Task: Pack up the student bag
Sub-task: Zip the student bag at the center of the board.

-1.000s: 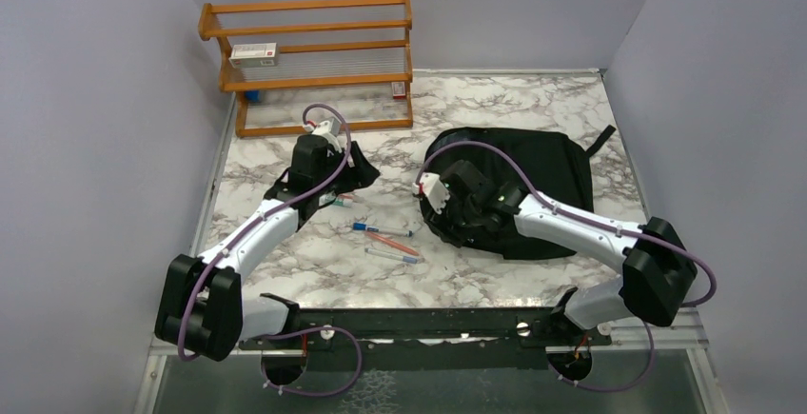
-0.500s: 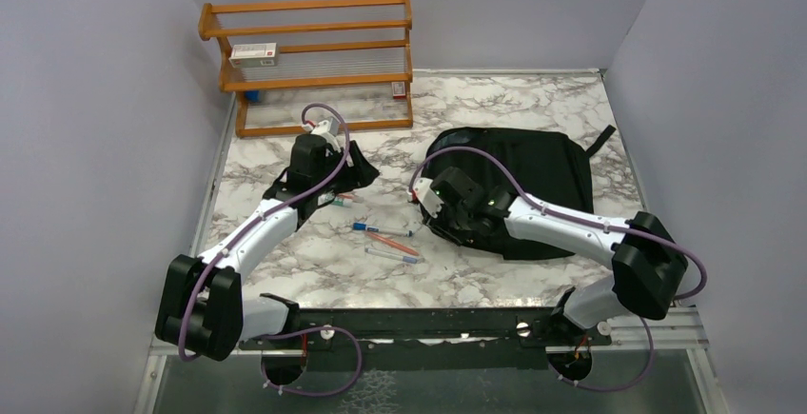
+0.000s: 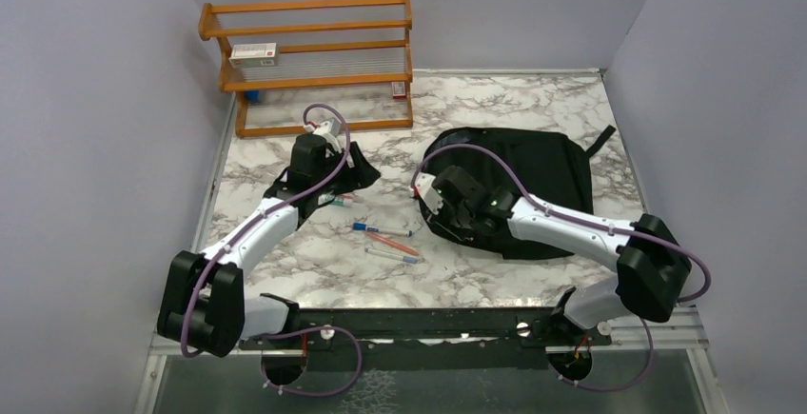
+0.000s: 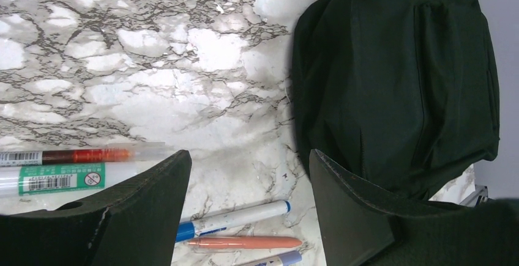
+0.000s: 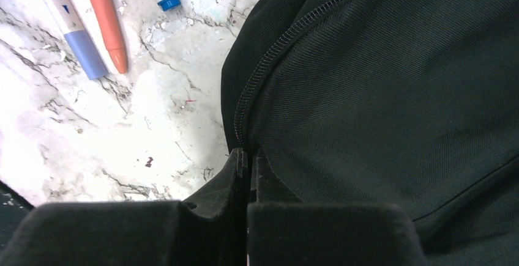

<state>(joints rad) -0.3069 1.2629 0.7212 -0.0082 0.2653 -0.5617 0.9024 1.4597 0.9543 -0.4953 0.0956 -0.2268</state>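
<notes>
Two fingers of the right gripper (image 5: 250, 156) have just snapped shut at the near-left end of the zipper (image 5: 275, 46) on the student bag (image 3: 538, 171). The bag lies flat on the right half of the marble table (image 3: 314, 266), apparently still zipped, so the pinch suggests opening comes next. Whether a pull tab is caught between the pads is hidden. The left gripper (image 4: 250, 159) hangs wide and empty over loose pens (image 4: 235, 218) at centre-left, unmoved. A dark item (image 3: 360, 171) beside it cannot be made out.
</notes>
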